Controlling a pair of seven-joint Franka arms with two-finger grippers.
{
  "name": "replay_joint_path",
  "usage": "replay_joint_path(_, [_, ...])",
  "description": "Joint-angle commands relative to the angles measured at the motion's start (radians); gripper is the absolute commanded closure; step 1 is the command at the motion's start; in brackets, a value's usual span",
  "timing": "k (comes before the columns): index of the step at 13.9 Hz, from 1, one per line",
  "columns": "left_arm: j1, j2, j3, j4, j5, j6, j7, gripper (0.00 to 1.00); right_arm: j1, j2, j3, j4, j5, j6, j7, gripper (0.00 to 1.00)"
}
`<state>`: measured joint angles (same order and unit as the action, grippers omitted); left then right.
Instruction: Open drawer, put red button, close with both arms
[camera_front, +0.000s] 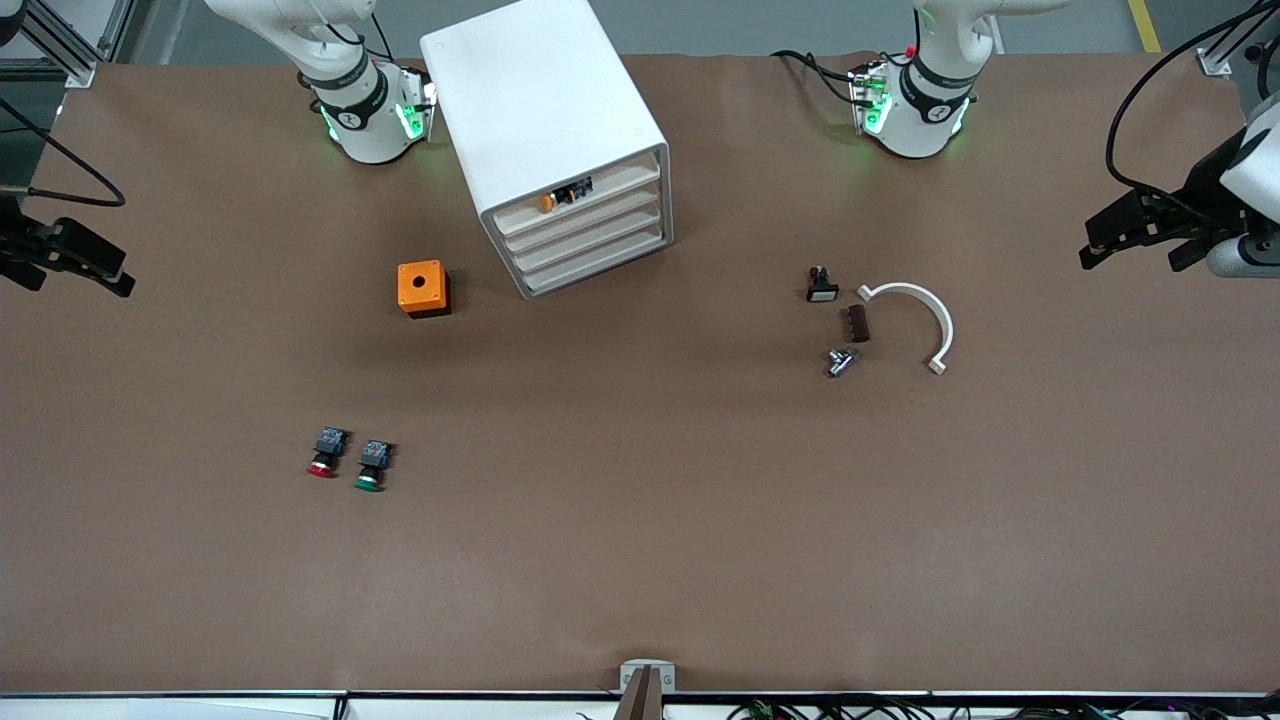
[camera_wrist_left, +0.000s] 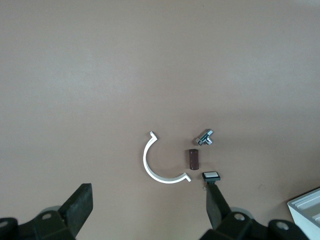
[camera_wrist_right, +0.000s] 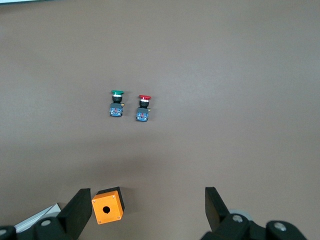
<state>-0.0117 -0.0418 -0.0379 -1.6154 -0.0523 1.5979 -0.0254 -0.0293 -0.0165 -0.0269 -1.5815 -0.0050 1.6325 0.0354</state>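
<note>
Front view shows the white rounded-corner plastic cabinet (camera_front: 560, 140) with its second-highest shallow white drawer (camera_front: 585, 222) shut; the small red-capped push button (camera_front: 325, 453) lies on the brown table (camera_front: 640, 560), beside the green-capped button (camera_front: 371, 465), nearer the camera than the orange box (camera_front: 423, 288); left gripper (camera_wrist_left: 150, 210) and right gripper (camera_wrist_right: 145, 210), fingers spread, wait high over opposite table ends, probably leaving the workspace unobstructed.
</note>
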Motion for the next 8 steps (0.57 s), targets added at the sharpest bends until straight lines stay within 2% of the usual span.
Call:
replay_joint_path(1, [0.001, 0.014, -0.008, 0.029, 0.025, -0.021, -0.004, 0.0, -0.004, 0.001, 0.002, 0.012, 0.0, -0.008, -0.008, 0.0])
replay_joint_path(8, [0.012, 0.028, 0.0, 0.029, 0.023, -0.021, -0.007, 0.0, -0.006, 0.001, 0.002, 0.011, 0.002, -0.006, -0.008, 0.0])
